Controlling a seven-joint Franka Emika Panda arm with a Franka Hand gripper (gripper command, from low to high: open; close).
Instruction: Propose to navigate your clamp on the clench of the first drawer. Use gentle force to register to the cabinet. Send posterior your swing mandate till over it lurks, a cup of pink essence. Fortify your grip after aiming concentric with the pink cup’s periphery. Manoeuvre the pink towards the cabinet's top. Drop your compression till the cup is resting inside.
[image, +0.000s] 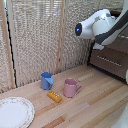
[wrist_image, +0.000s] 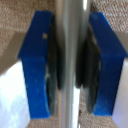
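The clamp (wrist_image: 70, 65) is closed on the clench (wrist_image: 69, 30): in the wrist view its blue fingertips (wrist_image: 37, 65) press the silver bar from both sides, so the drawer step is in hand. The exterior view is poor here, showing the arm up at the cabinet (image: 112, 57) but hiding the first drawer and how far out it stands. The pink cup (image: 70, 87) stands on the wooden table (image: 100, 102), well apart from the cabinet and just beside the blue mug (image: 46, 80); the next move probably calls for a gentle, straight pull before releasing.
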